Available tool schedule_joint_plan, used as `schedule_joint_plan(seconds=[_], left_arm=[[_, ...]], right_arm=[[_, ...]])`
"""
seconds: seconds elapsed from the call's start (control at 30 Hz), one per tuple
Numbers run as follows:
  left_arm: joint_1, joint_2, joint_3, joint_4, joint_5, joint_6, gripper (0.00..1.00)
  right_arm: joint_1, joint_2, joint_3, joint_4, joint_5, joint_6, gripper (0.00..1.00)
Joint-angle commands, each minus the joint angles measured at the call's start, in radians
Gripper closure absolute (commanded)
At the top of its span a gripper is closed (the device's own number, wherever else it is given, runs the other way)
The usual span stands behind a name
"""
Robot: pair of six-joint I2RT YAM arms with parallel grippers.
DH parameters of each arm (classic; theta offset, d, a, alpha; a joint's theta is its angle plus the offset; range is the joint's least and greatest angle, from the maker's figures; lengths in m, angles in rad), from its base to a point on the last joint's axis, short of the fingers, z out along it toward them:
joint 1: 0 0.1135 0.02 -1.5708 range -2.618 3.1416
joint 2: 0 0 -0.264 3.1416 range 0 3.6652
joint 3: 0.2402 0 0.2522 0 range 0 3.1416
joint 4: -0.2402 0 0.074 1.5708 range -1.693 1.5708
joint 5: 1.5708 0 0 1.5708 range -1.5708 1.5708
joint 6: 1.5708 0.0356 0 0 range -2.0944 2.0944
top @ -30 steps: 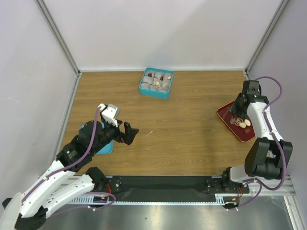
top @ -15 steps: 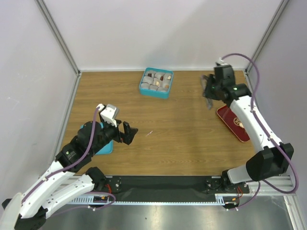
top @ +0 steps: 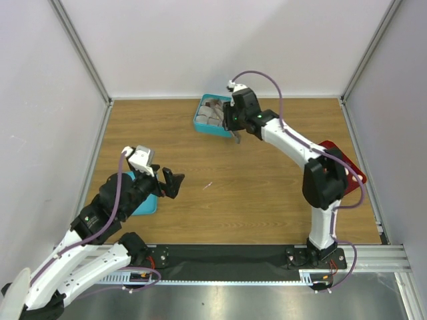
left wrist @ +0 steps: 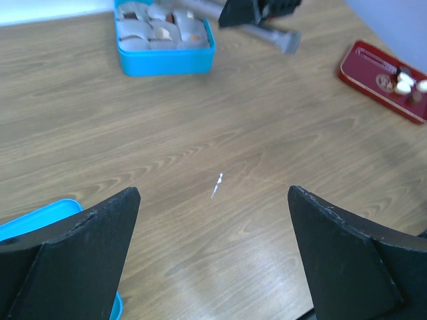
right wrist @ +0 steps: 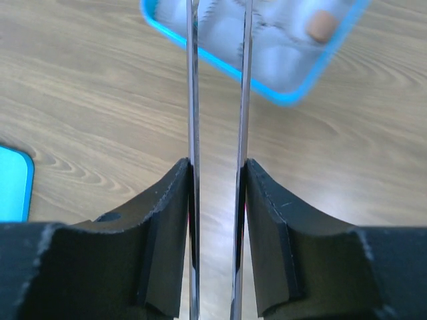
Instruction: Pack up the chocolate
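The teal box (top: 208, 120) stands at the table's far middle, holding paper cups and a few chocolates; a tan piece (right wrist: 322, 25) shows in the right wrist view. My right gripper (top: 235, 121) is shut on the long metal tweezers (right wrist: 193, 100), whose blades reach over the box (right wrist: 280, 93). The tips are out of view, so I cannot tell whether they hold anything. Pale chocolates (left wrist: 403, 83) lie on the red tray (left wrist: 373, 63). My left gripper (top: 172, 181) is open and empty above bare wood, as its wrist view (left wrist: 213, 193) shows.
The teal lid (top: 140, 203) lies under my left arm at the near left and also shows in the right wrist view (right wrist: 10, 183). A small white speck (left wrist: 217, 185) lies mid-table. The red tray (top: 350, 167) is partly hidden behind my right arm. Walls enclose the table.
My right arm has swung from the red tray leftward across the table to the teal box, carrying the tweezers. My left gripper shifted slightly left.
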Motion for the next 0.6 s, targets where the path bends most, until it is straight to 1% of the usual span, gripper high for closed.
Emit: schedule_joint_plan(seconds=[0.0,0.07,0.1,0.2,0.33,0.57], left_arm=[[0.006,-0.035,-0.004,0.025,-0.052,0.000,0.00],[0.006,-0.041,-0.006,0.025,-0.062,-0.001,0.00],[0.006,-0.040,-0.006,0.023,-0.065,-0.001,0.00],[0.006,-0.037,-0.004,0.020,-0.066,-0.003,0.00],[0.006,-0.032,-0.006,0.020,-0.062,-0.003,0.00],[0.006,-0.026,-0.006,0.020,-0.057,-0.003,0.00]], right_arm=[[0.007,0.063,0.116,0.108,-0.046,-0.051,0.60],[0.007,0.101,0.142,0.110,-0.047,-0.046,0.60],[0.009,0.137,0.165,0.110,-0.073,-0.043,0.60],[0.009,0.180,0.174,0.142,-0.100,-0.042,0.60],[0.010,0.226,0.187,0.154,-0.092,-0.042,0.60],[0.012,0.255,0.184,0.186,-0.077,-0.039,0.60]])
